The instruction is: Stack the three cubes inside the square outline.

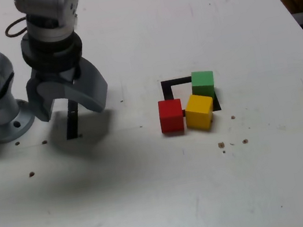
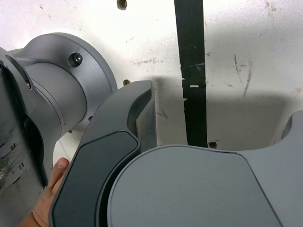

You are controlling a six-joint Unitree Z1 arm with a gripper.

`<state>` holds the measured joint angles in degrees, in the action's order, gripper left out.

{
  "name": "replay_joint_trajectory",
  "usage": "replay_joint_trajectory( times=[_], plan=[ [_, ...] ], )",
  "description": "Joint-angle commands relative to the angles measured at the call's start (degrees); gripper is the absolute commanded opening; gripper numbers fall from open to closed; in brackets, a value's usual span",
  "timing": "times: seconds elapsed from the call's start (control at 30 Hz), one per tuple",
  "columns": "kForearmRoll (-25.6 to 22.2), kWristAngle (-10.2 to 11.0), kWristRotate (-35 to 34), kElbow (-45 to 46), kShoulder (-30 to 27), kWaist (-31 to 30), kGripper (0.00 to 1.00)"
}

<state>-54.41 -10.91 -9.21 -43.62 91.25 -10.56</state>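
The tool (image 1: pixel 68 107) hangs with jaws apart and empty over the black tape strip (image 1: pixel 72 124). The three cubes sit around three o'clock from it: red cube (image 1: pixel 171 116), yellow cube (image 1: pixel 200 112), green cube (image 1: pixel 203 84), clustered at the square outline (image 1: pixel 171 83). Best to travel across high, then descend squarely over one cube.

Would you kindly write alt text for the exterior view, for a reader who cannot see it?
Three cubes, red, yellow and green, sit unstacked on a white table at a black square outline. Toward the exterior view's left, the grey arm's open, empty tool hangs above a black tape strip.
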Motion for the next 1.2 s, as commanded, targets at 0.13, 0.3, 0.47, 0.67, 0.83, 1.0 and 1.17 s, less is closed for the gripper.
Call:
replay_joint_trajectory(
  times=[0.13, 0.3, 0.47, 0.67, 0.83, 1.0, 1.17],
  plan=[
    [0.53, 0.09, -0.1, 0.5, -0.73, -0.08, 1.0],
    [1.8, 0.65, -0.02, 1.26, -1.63, -0.08, 1.0],
    [2.77, 1.0, -0.02, 1.61, -2.21, -0.08, 0.99],
    [2.99, 1.49, 0.2, 1.87, -3.02, -0.08, 0.99],
    [2.49, 1.47, 0.3, 0.92, -3.77, 0.59, 0.99],
    [2.14, 0.83, 0.41, -0.78, -4.81, 1.83, 0.99],
    [-3.57, -0.17, -1.6, -7.36, -3.8, 3.99, 1.0]
  ],
)
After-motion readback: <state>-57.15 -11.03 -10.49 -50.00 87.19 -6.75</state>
